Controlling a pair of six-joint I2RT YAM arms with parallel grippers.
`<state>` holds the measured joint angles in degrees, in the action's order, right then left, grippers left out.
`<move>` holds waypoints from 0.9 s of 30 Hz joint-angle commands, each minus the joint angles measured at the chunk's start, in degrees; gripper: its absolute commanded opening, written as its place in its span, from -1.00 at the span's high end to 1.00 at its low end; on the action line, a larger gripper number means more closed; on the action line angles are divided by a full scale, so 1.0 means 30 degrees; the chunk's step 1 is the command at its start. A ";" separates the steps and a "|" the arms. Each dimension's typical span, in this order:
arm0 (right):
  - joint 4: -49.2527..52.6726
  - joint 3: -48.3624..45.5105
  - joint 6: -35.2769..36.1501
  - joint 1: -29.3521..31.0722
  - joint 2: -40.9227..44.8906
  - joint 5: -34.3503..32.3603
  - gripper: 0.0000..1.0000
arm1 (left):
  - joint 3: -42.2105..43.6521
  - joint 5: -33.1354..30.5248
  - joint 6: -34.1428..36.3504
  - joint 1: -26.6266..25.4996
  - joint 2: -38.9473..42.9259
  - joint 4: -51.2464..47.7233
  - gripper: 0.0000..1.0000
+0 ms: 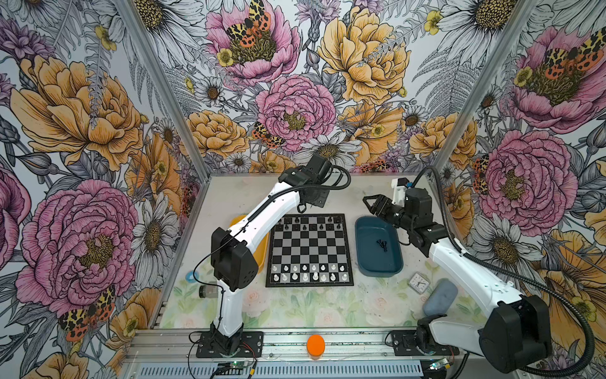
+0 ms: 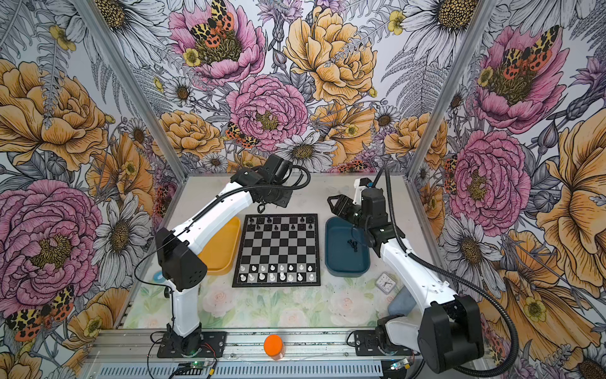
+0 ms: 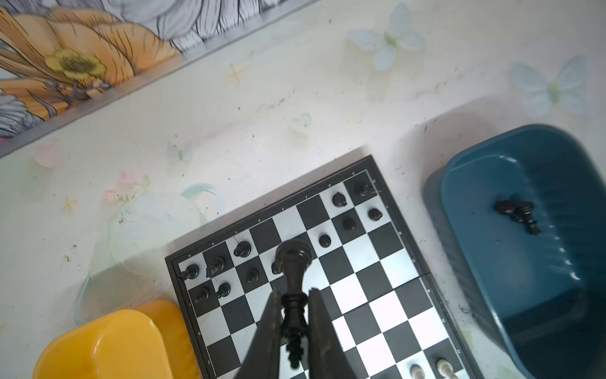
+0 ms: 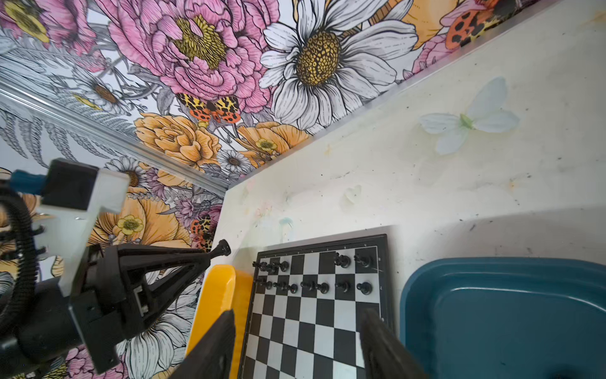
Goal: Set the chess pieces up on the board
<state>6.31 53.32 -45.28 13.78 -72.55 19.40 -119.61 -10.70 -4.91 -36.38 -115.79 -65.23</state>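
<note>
Left gripper (image 3: 294,297) is pinching 1 tall black piece (image 3: 292,262) and hanging over the far rows of the board (image 1: 310,249), where the other black chessmen (image 1: 305,223) are standing. Right gripper (image 1: 370,204) is hovering wide open and empty above the far end of the blue tray (image 1: 370,261). A few loose black pieces (image 1: 382,245) are lying inside it.

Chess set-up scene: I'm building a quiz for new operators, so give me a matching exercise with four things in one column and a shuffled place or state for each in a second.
Things
1. left gripper
2. right gripper
3. white chessmen
4. loose black pieces

Places or states
A. lying in the dark blue tray
B. open, holding nothing
C. standing on the two rows of the board nearest the arm bases
D. shut on a black chess piece

Pairs: 1-D, 2-B, 3-C, 4-A
</note>
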 commanded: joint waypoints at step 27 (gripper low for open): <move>0.0095 0.1035 0.0791 -0.0201 -0.3296 0.1446 -0.15 | -0.4450 0.2837 0.0277 0.1170 -0.5759 -0.3802 1.00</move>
<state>7.05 55.33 -43.81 13.41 -81.58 23.44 -130.69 -3.79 -4.89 -32.93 -132.77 -76.29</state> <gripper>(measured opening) 0.576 0.141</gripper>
